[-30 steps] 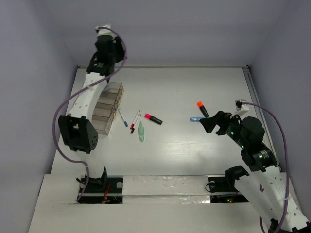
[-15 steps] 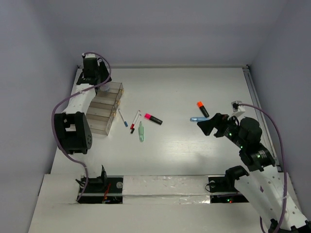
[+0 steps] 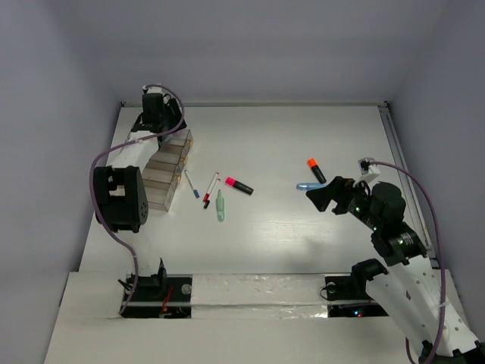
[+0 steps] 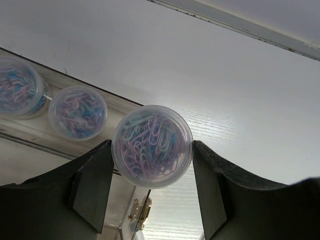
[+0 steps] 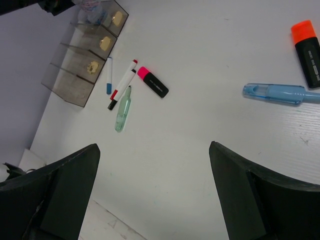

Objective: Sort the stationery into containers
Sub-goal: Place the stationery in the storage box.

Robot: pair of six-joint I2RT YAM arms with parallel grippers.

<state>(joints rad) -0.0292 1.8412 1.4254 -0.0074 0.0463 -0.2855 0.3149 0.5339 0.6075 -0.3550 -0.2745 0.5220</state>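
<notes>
Our left hand (image 4: 152, 145) reaches far back, clamped on a round pot (image 4: 150, 155); our right hand (image 5: 154, 146) hovers, jaws wide.

Top cam looks down from behind the bases. Left wrist cam close over smoky clear plastic bins (image 4: 35, 136); right wrist sees them from afar.

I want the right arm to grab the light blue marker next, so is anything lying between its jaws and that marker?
Nothing visible does. The right gripper, jaws open, hangs over bare table, and the light blue marker lies clear ahead of it. The orange highlighter lies just beyond the marker.
</notes>
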